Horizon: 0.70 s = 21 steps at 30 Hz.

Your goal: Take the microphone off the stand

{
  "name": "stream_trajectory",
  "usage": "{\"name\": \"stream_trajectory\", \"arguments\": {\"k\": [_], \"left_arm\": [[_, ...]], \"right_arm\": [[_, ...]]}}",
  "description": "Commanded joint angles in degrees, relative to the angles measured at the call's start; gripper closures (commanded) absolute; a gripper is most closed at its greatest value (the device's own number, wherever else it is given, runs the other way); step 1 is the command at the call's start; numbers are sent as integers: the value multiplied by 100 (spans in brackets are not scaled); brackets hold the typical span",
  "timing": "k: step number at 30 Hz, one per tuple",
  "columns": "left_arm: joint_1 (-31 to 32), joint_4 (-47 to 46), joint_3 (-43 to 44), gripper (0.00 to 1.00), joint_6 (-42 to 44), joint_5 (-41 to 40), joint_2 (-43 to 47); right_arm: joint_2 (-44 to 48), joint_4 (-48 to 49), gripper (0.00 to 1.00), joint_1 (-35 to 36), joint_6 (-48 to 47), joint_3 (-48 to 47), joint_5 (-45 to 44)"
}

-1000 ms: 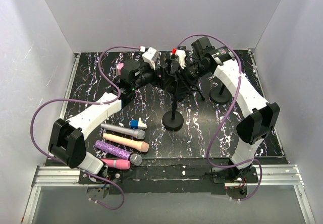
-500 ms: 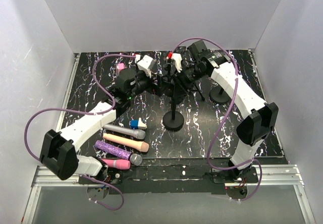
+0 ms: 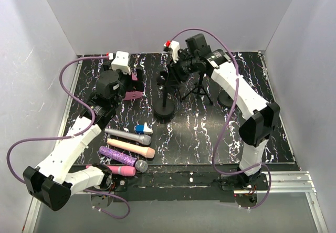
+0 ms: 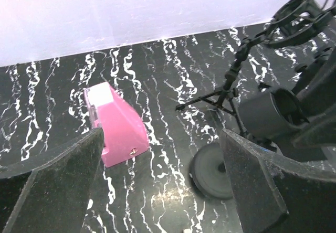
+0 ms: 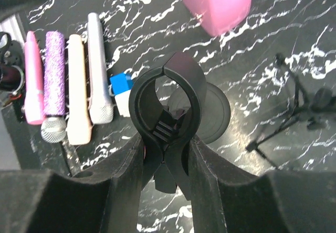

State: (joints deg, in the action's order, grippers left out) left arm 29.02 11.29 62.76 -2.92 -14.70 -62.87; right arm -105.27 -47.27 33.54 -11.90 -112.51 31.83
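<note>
The black microphone stand has a round base [image 3: 164, 112] and an empty ring clip [image 5: 169, 94]; no microphone is in the clip. My right gripper [image 3: 169, 78] is shut on the clip's handles [image 5: 165, 154], above the base [image 5: 212, 115]. My left gripper [image 3: 131, 89] is open and empty [image 4: 161, 138], left of the stand, apart from it. Several microphones lie side by side at the front left: grey [image 3: 128, 137], peach [image 3: 131, 148], purple glitter [image 3: 123, 158] and pink [image 3: 119, 169]. They also show in the right wrist view, the grey one [image 5: 98, 70] nearest the stand.
A pink block [image 4: 114, 124] lies on the black marbled mat in front of my left gripper. A small blue and white block [image 3: 140, 129] sits by the grey microphone. A black tripod stand [image 3: 198, 89] and another round base [image 3: 228, 98] stand at the back right. White walls enclose the mat.
My left arm has pulled back to the left, away from the stand. My right gripper has moved left with the clip, and the stand's base has shifted left and back.
</note>
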Motion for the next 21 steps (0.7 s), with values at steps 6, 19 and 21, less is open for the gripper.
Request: {"name": "stream_trajectory", "arguments": {"k": [6, 19, 21], "left_arm": [[-89, 506, 281, 2, 415, 151, 117], [-747, 602, 183, 2, 538, 283, -207], [-871, 646, 315, 2, 634, 301, -330]], "right_arm": [[-574, -159, 24, 39, 662, -1370, -1188], [1421, -152, 12, -67, 1735, -44, -2337], [1579, -134, 12, -93, 1796, 10, -2987]]}}
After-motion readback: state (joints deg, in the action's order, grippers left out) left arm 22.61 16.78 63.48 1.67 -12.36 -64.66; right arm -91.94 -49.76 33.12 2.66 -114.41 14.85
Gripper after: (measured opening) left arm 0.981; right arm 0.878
